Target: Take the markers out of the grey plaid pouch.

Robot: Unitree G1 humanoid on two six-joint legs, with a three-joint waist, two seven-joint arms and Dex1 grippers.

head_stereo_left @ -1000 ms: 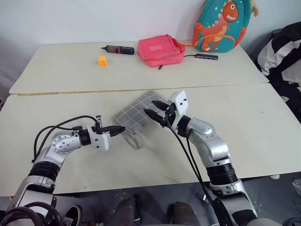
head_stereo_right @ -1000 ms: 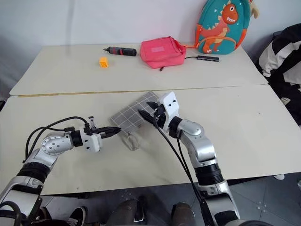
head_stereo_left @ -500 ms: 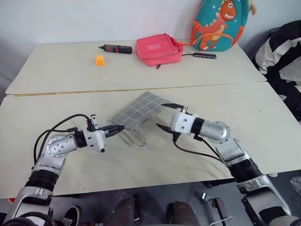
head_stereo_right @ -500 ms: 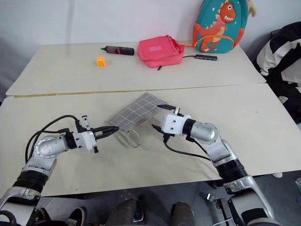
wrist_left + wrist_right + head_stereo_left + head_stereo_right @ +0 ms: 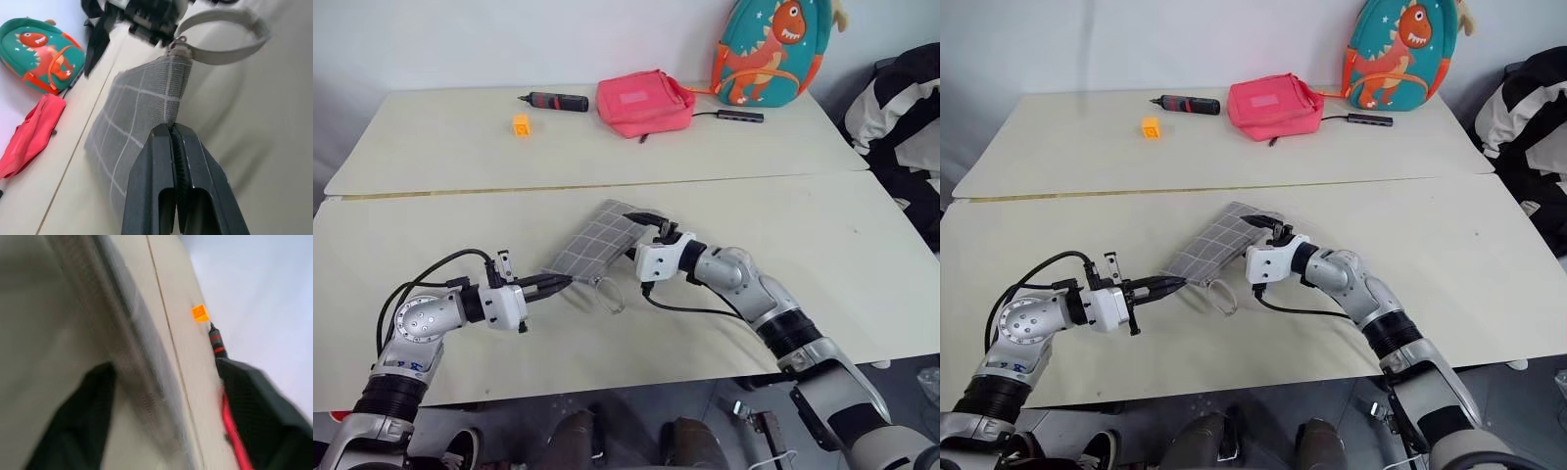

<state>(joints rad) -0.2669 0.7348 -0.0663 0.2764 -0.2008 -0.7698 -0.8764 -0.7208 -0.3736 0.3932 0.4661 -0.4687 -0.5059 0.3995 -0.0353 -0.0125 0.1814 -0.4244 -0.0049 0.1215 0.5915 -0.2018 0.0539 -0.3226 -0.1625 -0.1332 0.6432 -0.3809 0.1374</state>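
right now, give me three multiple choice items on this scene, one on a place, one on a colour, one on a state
1. Where does the small cube sit?
A. on the far table, beside the black-and-red tool
B. on the pouch
C. inside the pink bag

2. What colour is that cube?
A. blue
B. orange
C. white

3. How is the left gripper?
A. wide open above the pouch
B. shut on the pink bag
C. shut on the pouch

Answers:
1 A: the cube lies on the far table just in front of the tool.
2 B: it shows plainly orange against the pale top.
3 C: the left gripper has its fingers pressed together on a corner of the pouch; the right gripper, open, is at its other end.
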